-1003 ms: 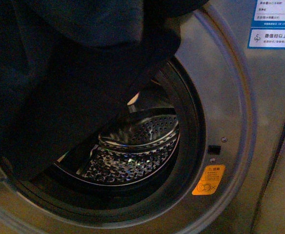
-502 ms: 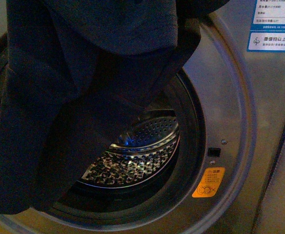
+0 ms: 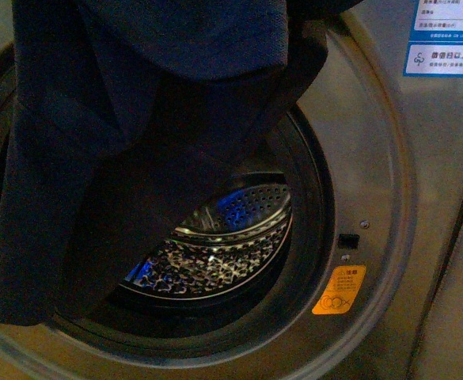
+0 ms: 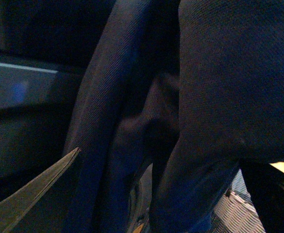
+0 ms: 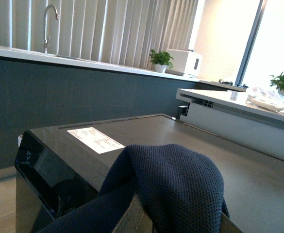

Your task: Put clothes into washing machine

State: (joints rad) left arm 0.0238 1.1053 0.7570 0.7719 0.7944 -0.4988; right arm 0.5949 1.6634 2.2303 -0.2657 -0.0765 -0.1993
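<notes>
Shifting right, clothes now hang lengthwise down the left of the washing machine porthole — drum open just behind. The clothes hang held in the right gripper; the left arm's grip can't be told.

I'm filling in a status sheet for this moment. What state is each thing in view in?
clothes: hanging limp in front of the opening, covering its upper left part.
washing machine: porthole uncovered, inside visible.
drum: no garment in the part that shows.
blue light: lit.
</notes>
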